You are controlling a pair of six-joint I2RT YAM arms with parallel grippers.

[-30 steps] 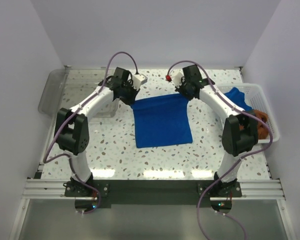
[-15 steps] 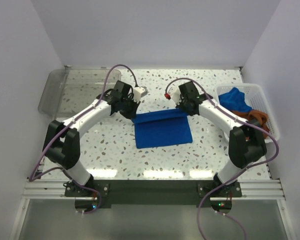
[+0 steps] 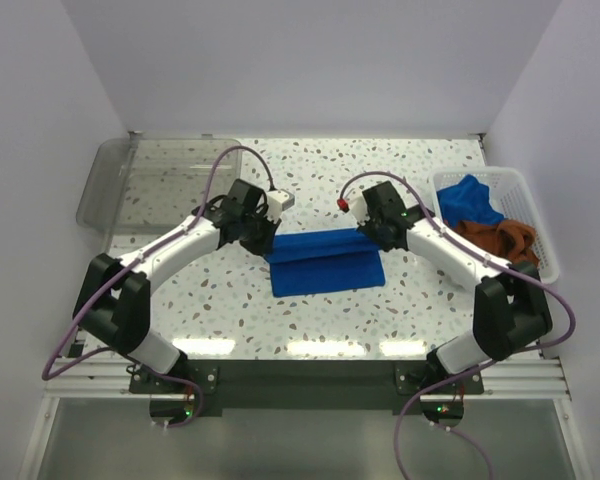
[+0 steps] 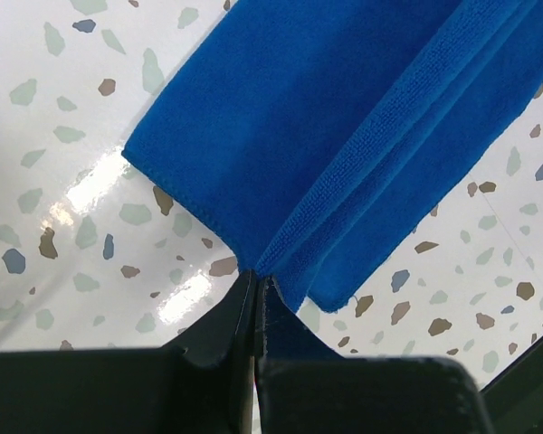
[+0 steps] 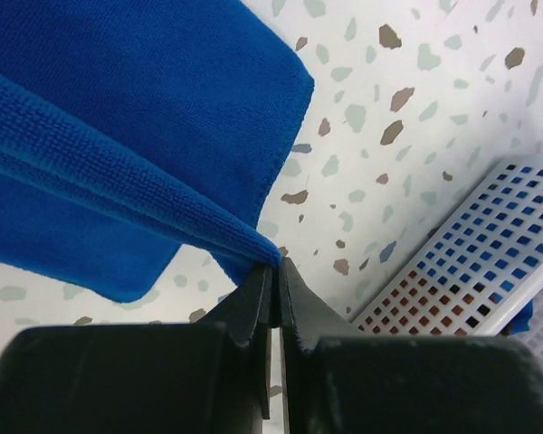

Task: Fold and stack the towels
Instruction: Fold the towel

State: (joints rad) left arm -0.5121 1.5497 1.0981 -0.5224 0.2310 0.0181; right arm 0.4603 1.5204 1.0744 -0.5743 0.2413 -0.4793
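Clamping blue towel corners, left pincer, right pincer, far edge carried nearer than before.

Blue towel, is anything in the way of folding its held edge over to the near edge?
Nothing visible does. The left claw and right claw pinch the blue towel at its corners, and nothing lies on its flat lower layer.

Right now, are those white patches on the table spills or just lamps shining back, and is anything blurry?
Top view: only lamp glare, a row of white streaks along the near edge of the table. Left wrist view: two glossy smears beside the blue towel, its weave sharp; the left claw is a dark shape with little detail. Right wrist view: no strong glare, towel and white basket crisp.
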